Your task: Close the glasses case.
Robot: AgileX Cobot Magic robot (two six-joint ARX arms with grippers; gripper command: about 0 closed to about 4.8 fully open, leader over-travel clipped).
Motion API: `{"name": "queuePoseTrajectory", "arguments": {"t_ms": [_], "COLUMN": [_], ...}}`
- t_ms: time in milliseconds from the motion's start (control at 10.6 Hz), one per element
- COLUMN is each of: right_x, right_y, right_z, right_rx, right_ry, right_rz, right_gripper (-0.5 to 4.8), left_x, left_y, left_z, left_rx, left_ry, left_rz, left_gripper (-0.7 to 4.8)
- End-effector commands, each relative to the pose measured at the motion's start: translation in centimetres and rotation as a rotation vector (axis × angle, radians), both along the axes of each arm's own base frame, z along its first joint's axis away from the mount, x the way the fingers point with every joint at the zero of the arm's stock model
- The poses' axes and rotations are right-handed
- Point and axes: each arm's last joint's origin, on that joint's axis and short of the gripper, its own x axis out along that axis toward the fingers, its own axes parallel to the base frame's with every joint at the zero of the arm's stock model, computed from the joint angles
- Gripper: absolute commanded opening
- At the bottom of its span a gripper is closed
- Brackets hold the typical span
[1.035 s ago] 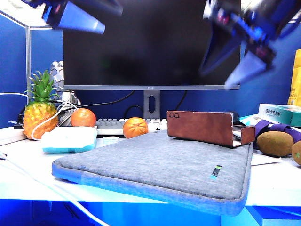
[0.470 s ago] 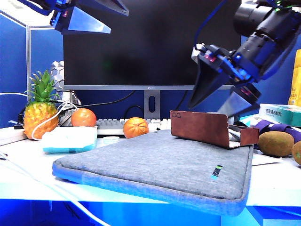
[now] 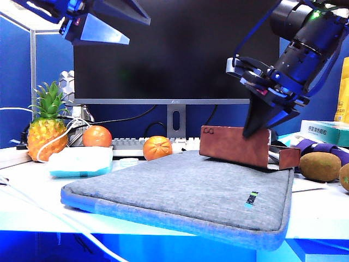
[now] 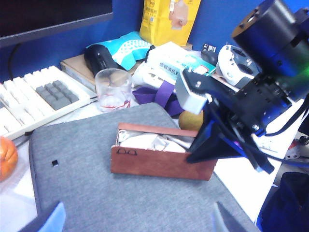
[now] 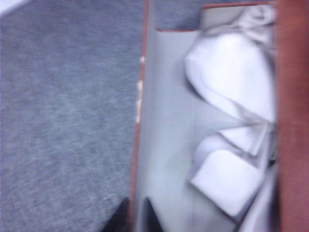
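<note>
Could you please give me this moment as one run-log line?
left gripper: open, high above table | right gripper: pinching upright flap | glasses case: open, on laptop sleeve

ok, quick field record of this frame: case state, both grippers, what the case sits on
case: glasses case open, flap standing up, white cloth inside
support: rests on grey laptop sleeve, near its far right corner
right gripper: at the flap's upper right edge, fingers pinched on the flap edge
left gripper: open, high above the table's left side, holding nothing
nearby: kiwi right of the case, orange behind the sleeve
</note>
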Motion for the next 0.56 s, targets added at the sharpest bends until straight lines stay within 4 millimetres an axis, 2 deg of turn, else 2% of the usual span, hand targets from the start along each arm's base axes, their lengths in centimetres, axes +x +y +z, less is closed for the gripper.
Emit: {"name": "queuePoseTrajectory", "arguments": {"t_ms": [94,564], "right_x": [0.3,1.3], "right_y": [0.1,-1.0], "right_z": [0.4,1.1], "right_rx": [0.006,-0.091], "right_ry": [-0.049,-0.138], "right_rz": [-0.002,-0.127], "right_gripper": [-0.07,-0.06], "left_x": [0.1,0.0], "left_y": [0.0,0.0], "left_z": [0.2,0.0], "left_rx": [-0.007,0.003], "left_ry": [-0.008,0.014], "left_rz": [0.000,0.000], "left_gripper": [4.04,4.04]}}
